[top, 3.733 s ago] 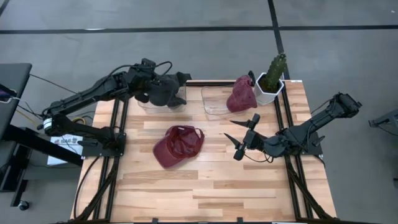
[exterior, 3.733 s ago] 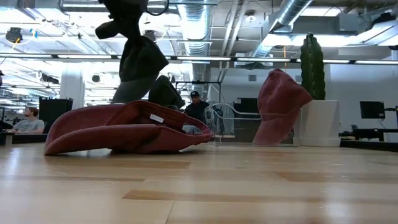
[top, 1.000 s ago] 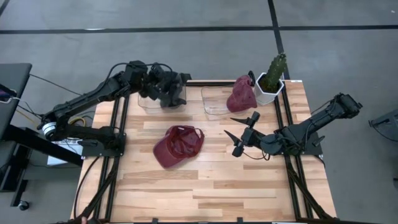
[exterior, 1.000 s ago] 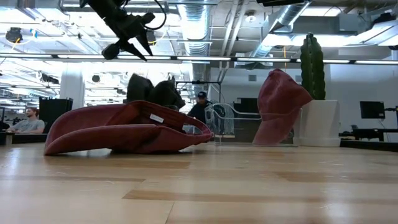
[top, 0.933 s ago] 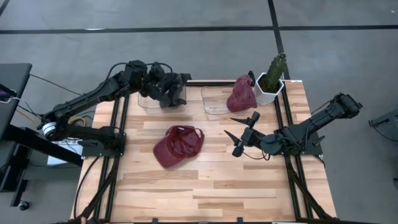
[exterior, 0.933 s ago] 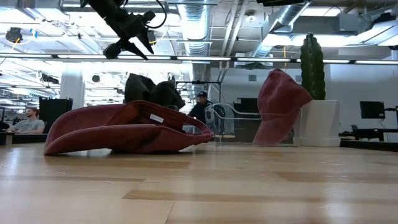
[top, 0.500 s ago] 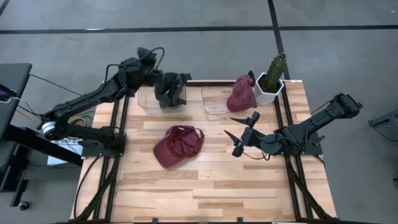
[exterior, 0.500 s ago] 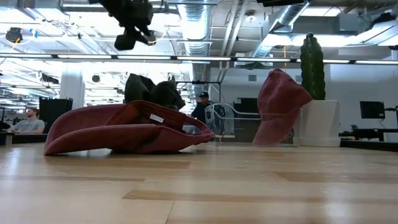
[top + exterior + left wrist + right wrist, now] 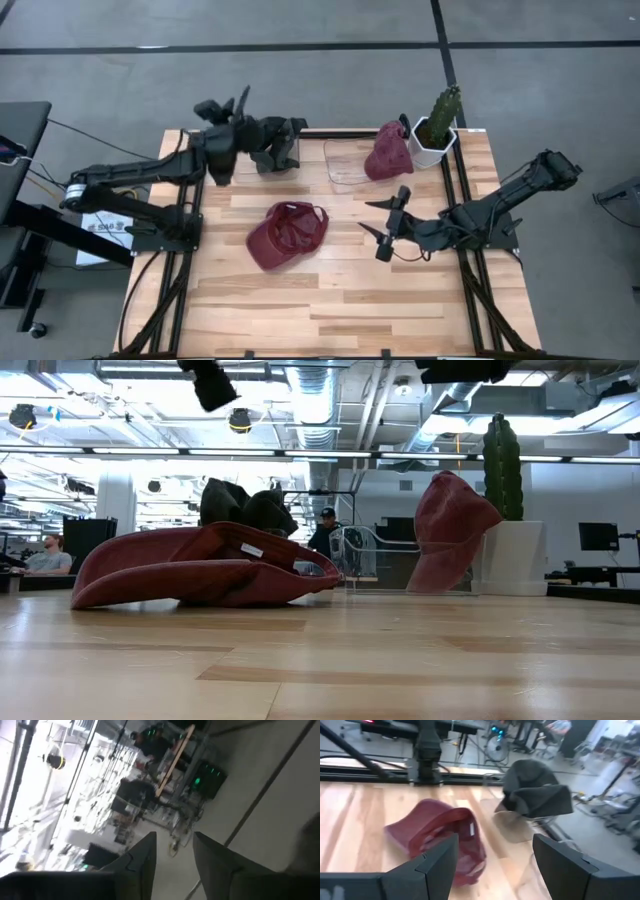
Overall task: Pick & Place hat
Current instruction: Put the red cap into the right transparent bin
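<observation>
The left gripper hangs raised at the table's far left corner, fingers apart, empty. A dark hat sits in a clear bin. The red hat lies mid-table. The right gripper hovers beside it, spread wide, empty.
</observation>
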You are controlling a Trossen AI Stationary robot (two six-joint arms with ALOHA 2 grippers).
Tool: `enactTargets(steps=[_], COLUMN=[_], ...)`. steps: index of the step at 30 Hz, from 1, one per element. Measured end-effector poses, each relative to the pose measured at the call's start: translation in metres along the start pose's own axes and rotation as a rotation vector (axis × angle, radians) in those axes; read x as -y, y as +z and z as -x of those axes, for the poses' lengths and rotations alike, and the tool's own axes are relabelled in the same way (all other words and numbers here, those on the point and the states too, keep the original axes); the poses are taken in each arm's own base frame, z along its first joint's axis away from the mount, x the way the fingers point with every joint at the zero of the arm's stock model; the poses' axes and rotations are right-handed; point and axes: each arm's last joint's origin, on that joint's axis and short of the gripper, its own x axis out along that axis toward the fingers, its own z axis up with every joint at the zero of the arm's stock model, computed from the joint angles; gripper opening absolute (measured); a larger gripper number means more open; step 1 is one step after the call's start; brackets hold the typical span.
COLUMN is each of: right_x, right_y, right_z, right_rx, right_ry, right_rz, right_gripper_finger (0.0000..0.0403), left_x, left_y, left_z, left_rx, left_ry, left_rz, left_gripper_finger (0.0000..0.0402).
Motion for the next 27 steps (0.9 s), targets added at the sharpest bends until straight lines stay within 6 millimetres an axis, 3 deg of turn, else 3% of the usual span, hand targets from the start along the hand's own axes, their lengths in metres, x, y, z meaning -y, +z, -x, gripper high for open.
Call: enactTargets(steps=[8,14,18,22,27], right_x=[-0.010,-0.018,-0.025,-0.032,-0.044], right_y=[-0.004,-0.009,-0.015,-0.022,-0.031], right_z=[0.001,-0.005,-0.011,-0.019,-0.029], right_rx=[-0.013,-0.034,-0.058,-0.080,-0.098], right_ry=[0.076,0.077,0.076,0.074,0.073], right_rz=[-0.023,-0.005,0.019,0.043,0.063], right_gripper_finger=[0.0249,0.0249,0.0249,0.0249,0.0249], left_x=[0.009,0.017,0.031,0.048,0.079], left_y=[0.013,0.016,0.012,-0.001,-0.033], left_z=[0.073,0.110,0.119,0.122,0.121], left_rx=[0.287,0.571,0.694,0.686,0.486], left_ry=[-0.203,-0.593,-1.046,-1.474,-1.636], left_rz=[0.225,0.424,0.432,0.260,0.192], left_gripper_finger=[0.0126,0.0126,0.0126,0.0126,0.0126])
